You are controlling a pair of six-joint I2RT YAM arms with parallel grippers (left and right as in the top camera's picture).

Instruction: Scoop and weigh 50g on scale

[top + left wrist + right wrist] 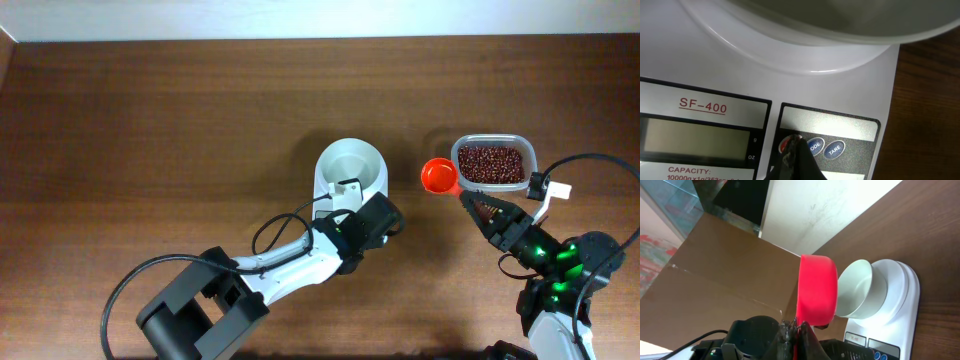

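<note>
The white scale (335, 190) carries a round white bowl (351, 165) that looks empty. My left gripper (352, 205) is shut, and in the left wrist view its tip (795, 146) rests on the red button (785, 144) beside the blue MODE and TARE buttons; the display (695, 136) is blank. My right gripper (470, 200) is shut on the handle of the orange scoop (438, 176), whose cup hangs between bowl and tub. The red-brown beans (490, 163) lie in the clear tub (531, 160). From the right wrist, the scoop (816, 290) stands in front of the bowl (855, 290).
The dark wooden table (150, 120) stretches left and behind the scale. A black cable (600, 160) loops beside the tub at the right. My left arm's base (200, 310) sits at the front edge, a pale wall (320, 15) behind the table.
</note>
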